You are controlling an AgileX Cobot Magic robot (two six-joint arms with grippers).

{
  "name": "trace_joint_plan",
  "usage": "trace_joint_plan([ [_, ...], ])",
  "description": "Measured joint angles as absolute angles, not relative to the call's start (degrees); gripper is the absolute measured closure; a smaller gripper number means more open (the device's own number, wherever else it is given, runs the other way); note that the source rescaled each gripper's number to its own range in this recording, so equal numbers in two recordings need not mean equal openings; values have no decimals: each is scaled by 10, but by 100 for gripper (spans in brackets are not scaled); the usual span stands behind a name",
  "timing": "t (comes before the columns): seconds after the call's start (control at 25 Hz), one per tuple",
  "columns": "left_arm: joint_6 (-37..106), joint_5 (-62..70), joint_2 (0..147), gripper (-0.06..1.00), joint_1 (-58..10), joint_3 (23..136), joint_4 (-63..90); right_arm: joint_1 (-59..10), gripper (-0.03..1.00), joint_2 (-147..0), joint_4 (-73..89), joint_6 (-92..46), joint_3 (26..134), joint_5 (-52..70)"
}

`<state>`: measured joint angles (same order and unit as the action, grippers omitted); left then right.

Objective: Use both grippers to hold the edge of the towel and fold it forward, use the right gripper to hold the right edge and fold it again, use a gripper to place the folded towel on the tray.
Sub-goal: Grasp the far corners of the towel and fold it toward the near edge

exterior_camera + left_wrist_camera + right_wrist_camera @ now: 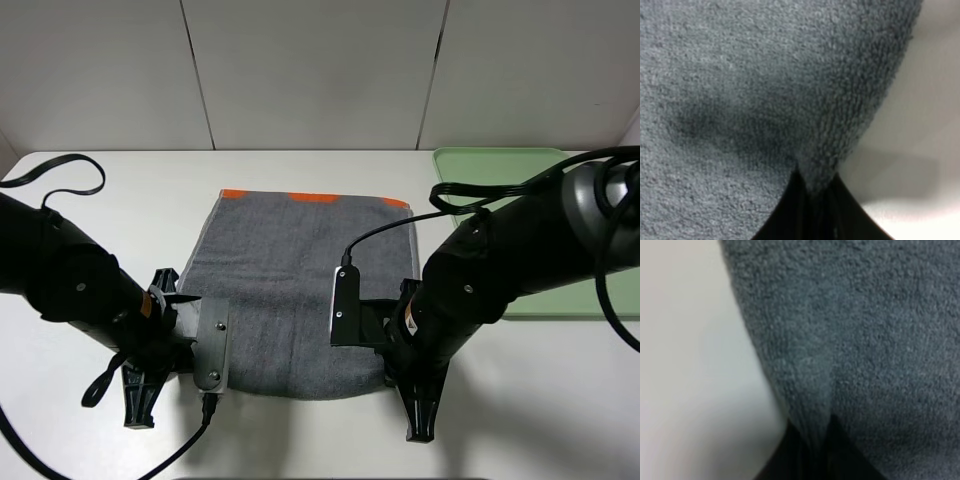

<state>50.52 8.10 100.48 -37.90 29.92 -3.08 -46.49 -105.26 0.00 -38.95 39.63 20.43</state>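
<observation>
A grey towel with an orange strip along its far edge lies flat on the white table. My left gripper is at the towel's near left corner. In the left wrist view its black fingertips are closed, with the towel's edge pinched between them. My right gripper is at the near right corner. In the right wrist view it is likewise shut on the towel's edge. In the exterior high view both sets of fingertips are hidden under the wrists and cameras.
A light green tray stands at the right of the table, partly behind my right arm. A black cable loops up from my left arm at the far left. A panelled wall closes off the back.
</observation>
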Motion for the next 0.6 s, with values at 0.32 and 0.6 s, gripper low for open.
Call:
trace_joint_plan([
  [0.32, 505, 78, 1005, 93, -379, 299, -31, -465, 97, -1053, -4, -389, 396, 204],
  [0.6, 493, 84, 999, 93, -379, 299, -31, -465, 97, -1053, -4, -387, 398, 223],
])
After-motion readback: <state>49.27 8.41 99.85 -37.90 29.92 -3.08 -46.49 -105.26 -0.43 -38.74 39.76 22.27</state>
